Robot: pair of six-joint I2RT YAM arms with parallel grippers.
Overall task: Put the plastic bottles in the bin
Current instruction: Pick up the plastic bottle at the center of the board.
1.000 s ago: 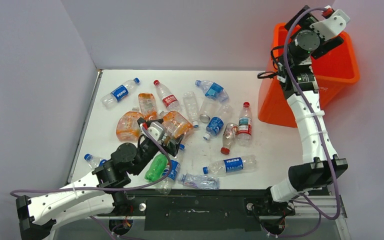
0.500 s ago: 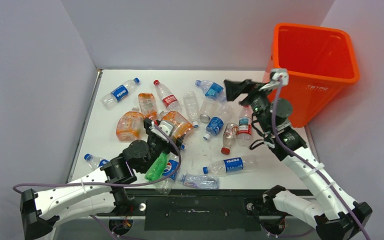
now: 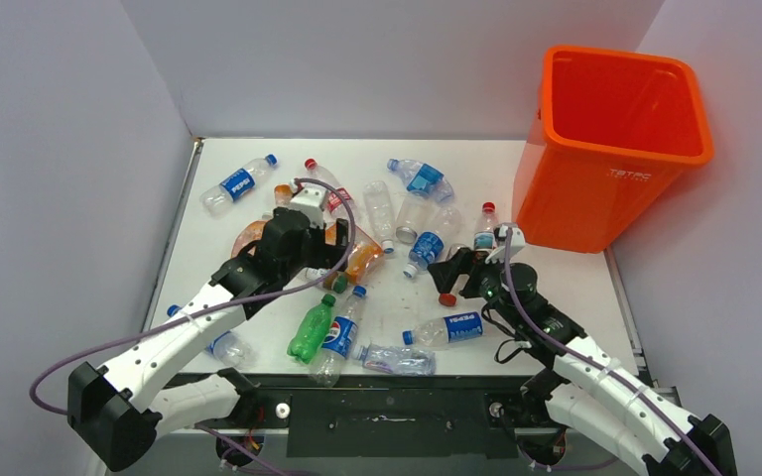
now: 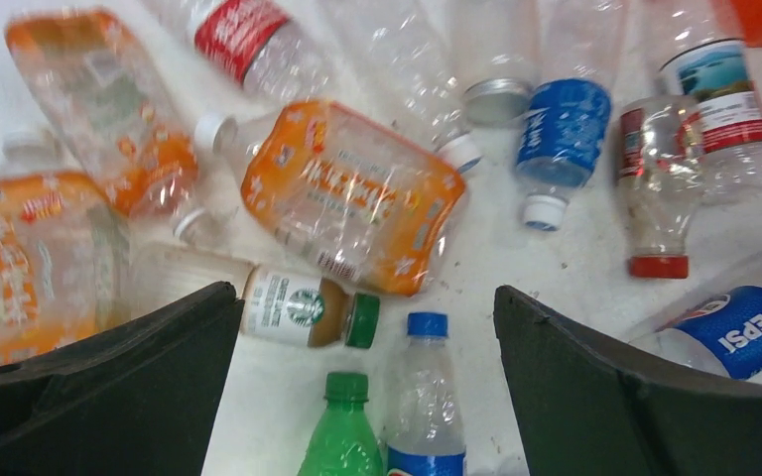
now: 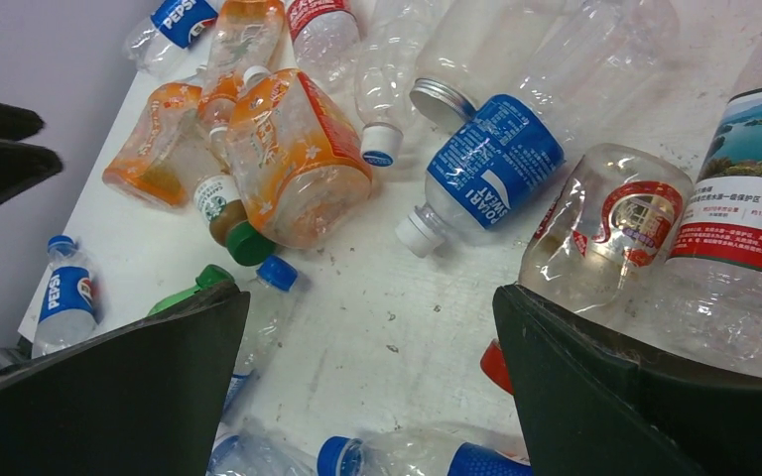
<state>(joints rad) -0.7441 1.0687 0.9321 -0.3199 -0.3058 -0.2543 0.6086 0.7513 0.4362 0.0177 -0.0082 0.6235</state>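
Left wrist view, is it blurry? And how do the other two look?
Left wrist: soft, the orange bottle at upper left smeared, Pepsi label legible. Right wrist: sharper, blue-labelled bottle crisp. Top external: even light, bin tinting the wall orange.

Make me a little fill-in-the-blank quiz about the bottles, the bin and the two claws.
1. The bin is ____ in colour.
2. The left claw and the right claw both stand ____.
3. The green bottle wears a ____ cap.
Missing words: orange; open; green.
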